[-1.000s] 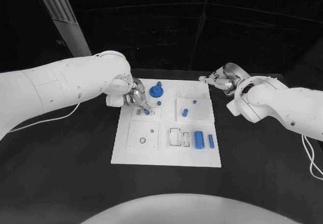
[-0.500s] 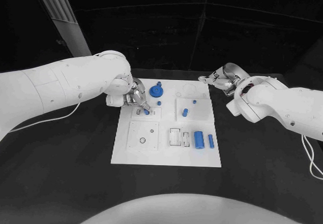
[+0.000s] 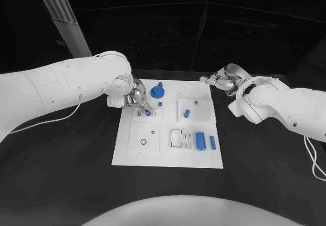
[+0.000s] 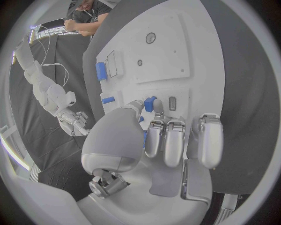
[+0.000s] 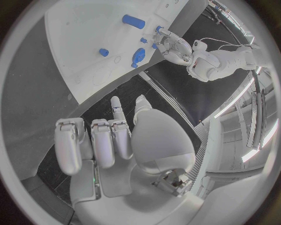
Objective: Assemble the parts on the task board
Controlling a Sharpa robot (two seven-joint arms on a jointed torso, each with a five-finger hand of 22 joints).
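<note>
Nothing has visibly moved since a second ago: both arms, the white rectangular task board (image 3: 168, 158) and its blue pieces sit where they did; the left hand (image 3: 135, 99) still hovers at the board's far-left corner.

That silver left hand holds a small blue peg-like part (image 4: 150, 103) between thumb and fingers, the part just over a small slot (image 4: 172, 103) in the board's narrow rectangular plate; whether it already touches the board I cannot tell. The silver right hand (image 3: 223, 78) hangs off the board's far-right corner over the black table (image 3: 61, 159), fingers curled loosely and holding nothing.

Other blue pieces stay on the board: a blue gear-like knob (image 3: 158, 91) by the left hand, a short blue peg (image 3: 187, 113) mid-board, a stout blue cylinder (image 3: 201, 140) and a thin blue pin (image 3: 213, 141) beside it (both lying down near the right edge).

The step in hand looks like seating the pinched part in its socket; next, I judge, it needs squaring over the hole, a gentle press down, and release only once it stands firm; a tilted entry could jam it.
</note>
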